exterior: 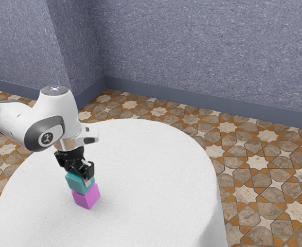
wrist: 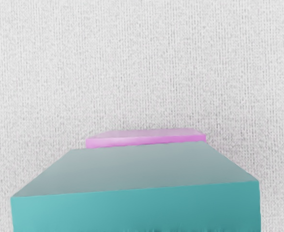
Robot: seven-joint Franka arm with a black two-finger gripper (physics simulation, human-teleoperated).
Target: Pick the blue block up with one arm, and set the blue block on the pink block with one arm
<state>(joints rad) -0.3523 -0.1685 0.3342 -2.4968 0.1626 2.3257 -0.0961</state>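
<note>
In the exterior view, my black two-finger gripper [exterior: 82,174] is clamped on the teal-blue cube block [exterior: 74,181], which sits atop the pink cube block [exterior: 87,196] at eight o'clock on the round white table [exterior: 156,164]. In the wrist view, the teal-blue cube block [wrist: 137,188] lies under my hand, with the pink cube block [wrist: 146,138] showing beyond it.

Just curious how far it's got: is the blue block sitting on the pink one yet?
On it, apparently: the blue block rests on the pink block with no visible gap, and the gripper holds it.
</note>
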